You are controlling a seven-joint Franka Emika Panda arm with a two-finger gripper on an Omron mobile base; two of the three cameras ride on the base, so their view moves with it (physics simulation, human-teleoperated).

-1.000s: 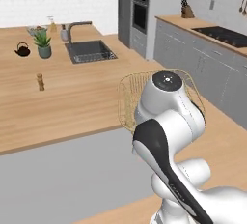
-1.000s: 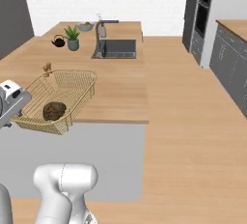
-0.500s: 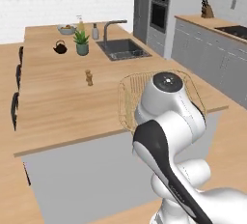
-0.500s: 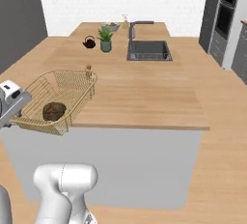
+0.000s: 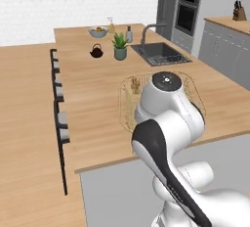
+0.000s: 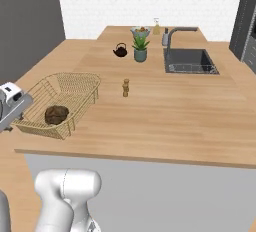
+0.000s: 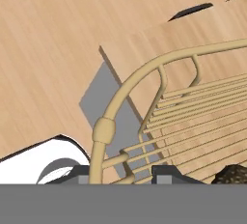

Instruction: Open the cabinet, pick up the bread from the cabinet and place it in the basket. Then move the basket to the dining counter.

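The tan mesh basket (image 6: 70,93) hangs over the near left corner of the dining counter (image 6: 170,116), its underside well above the wood. The dark-brown bread (image 6: 56,114) lies inside it, near the corner that I hold. My gripper (image 7: 120,174) is shut on the basket's rim (image 7: 144,76), which runs up between the two fingertips; the bread (image 7: 235,175) peeks in at the lower right. From the left base view the basket (image 5: 130,96) is mostly hidden behind my arm. The cabinet is out of view.
On the island stand a small pepper mill (image 6: 125,87), a black teapot (image 6: 120,51), a potted plant (image 6: 140,48), and a sink (image 6: 190,61) with a faucet. Dark stools (image 5: 58,118) line its left side. Ovens (image 5: 188,6) and grey drawers lie beyond.
The whole scene has shifted as the base drove and turned around the island; the stools have come into view. The basket with the bread stays in my gripper.
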